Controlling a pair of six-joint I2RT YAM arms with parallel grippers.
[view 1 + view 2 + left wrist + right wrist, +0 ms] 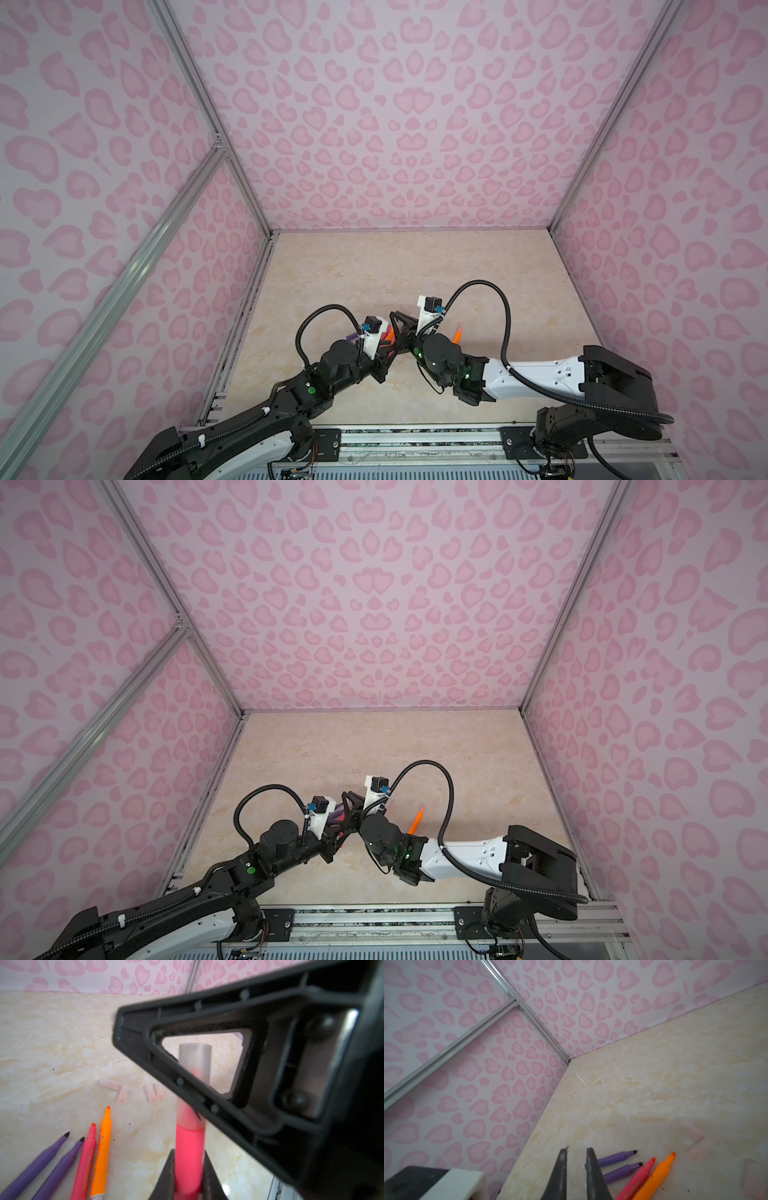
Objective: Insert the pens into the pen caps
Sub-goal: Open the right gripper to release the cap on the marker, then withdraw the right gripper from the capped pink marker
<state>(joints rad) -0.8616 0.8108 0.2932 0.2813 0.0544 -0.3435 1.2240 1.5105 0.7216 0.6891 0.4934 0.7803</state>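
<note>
1. Above the table (52, 1043), left gripper (188, 1153) clamped the pink pen (190, 1136), clear cap (195, 1055) over its tip.
2. Right gripper (577, 1150) stood narrow by the cap; grip unclear.
3. Straight axial pressure seemed best.

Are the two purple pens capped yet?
No, both purple pens lie with their dark tips bare.

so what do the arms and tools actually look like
Both are mostly black with white shell sections, as on the left arm and right arm. Ribbed black cables loop over the wrists, and green dots mark some joints. The left tool and right tool have dark, tapering fingers; the right's are open triangular frames.
</note>
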